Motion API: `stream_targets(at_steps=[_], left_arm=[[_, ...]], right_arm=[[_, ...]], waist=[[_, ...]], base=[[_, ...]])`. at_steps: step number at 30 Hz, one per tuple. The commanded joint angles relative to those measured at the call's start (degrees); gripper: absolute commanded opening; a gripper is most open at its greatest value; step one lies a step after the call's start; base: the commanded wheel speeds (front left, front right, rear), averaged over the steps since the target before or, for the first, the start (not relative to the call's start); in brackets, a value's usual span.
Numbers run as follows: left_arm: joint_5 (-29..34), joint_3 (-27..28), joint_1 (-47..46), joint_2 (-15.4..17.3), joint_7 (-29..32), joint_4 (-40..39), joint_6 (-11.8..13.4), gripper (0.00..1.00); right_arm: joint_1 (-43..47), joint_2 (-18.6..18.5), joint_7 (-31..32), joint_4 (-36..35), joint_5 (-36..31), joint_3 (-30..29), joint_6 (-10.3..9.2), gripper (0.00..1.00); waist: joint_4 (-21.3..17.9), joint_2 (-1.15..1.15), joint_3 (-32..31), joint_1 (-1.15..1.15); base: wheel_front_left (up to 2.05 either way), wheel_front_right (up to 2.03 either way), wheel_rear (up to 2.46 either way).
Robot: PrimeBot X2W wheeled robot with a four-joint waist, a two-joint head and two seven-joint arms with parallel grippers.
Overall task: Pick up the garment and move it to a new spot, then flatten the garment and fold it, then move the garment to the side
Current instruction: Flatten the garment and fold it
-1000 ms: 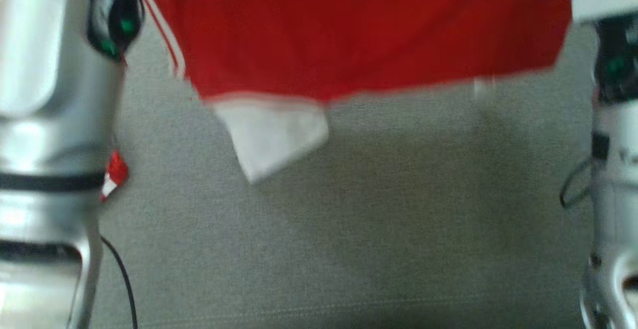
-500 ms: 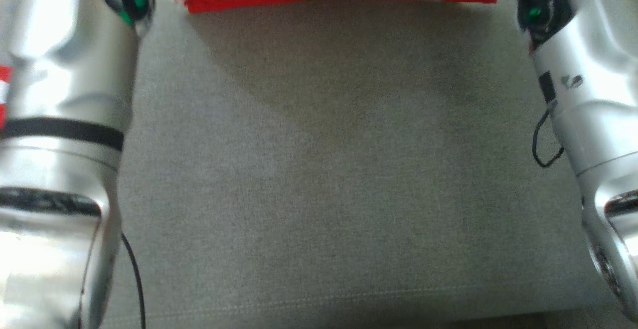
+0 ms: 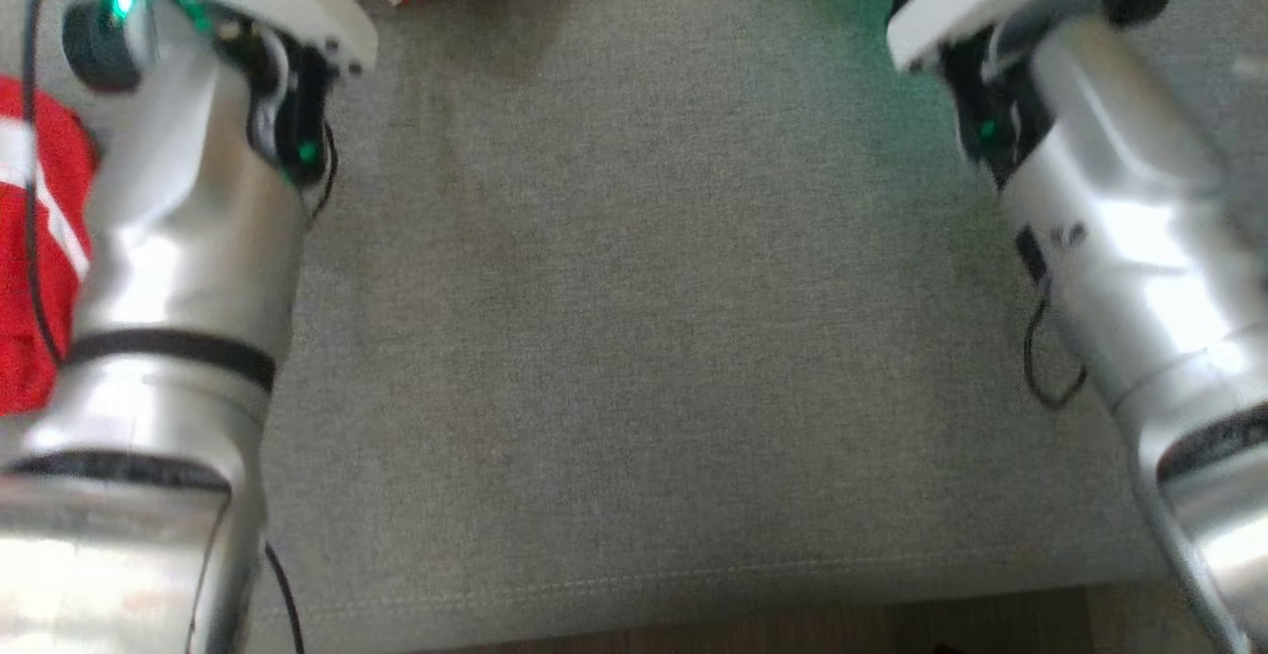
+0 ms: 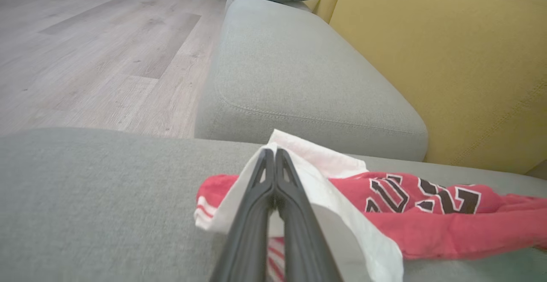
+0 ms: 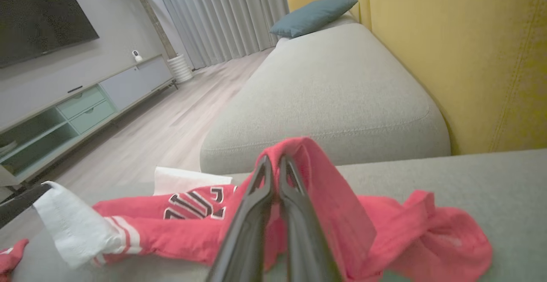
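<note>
Moved since a second ago: garment (image 4: 427,230), then hanging broad and red across the top of the head view, now only a thin strip at that view's far edge. Left pincer (image 4: 273,154): pressed together, pinching the garment's white edge. Garment: sagging slack on the grey sofa seat (image 3: 634,337), lettering up, strung between the two grips. Right pincer (image 5: 273,160): pressed together, pinching a red fold. Judgement: relocation nearly complete; flattening under way, folding not yet begun.
</note>
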Motion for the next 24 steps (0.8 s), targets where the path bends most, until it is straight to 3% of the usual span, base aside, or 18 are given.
stream_targets(at_steps=[1,5,14,18,24], left_arm=[[0.3,1.8,2.2,2.9,-0.3,-3.0,0.1,0.00],[0.7,3.5,10.5,3.2,-0.3,-9.2,-0.4,0.00],[1.8,5.0,34.5,4.3,-0.3,-26.9,-0.4,0.00],[1.5,4.9,45.3,5.4,2.8,-37.4,1.6,0.00],[0.5,5.0,61.8,5.9,11.7,-56.8,6.9,0.00]], right_arm=[[3.6,-0.5,-0.7,-3.0,0.6,0.4,0.42,0.00],[12.0,-3.8,-0.8,-8.3,0.9,1.4,0.42,0.00],[33.5,-9.0,-0.8,-18.7,1.6,-3.8,0.42,0.00],[40.8,-9.8,1.3,-21.2,1.7,-6.0,0.42,0.00],[50.2,-10.9,7.2,-26.0,-0.5,-11.3,0.42,0.00]], waist=[[0.1,0.00,-1.2,-0.02],[1.0,0.00,-3.6,-0.02],[2.6,0.00,-11.3,-0.02],[2.6,0.00,-14.0,-0.02],[2.8,0.00,-17.6,-0.02]], base=[[0.00,0.00,0.00],[0.00,0.00,0.00],[0.00,0.00,0.00],[0.00,0.00,0.00],[0.00,0.00,0.00]])
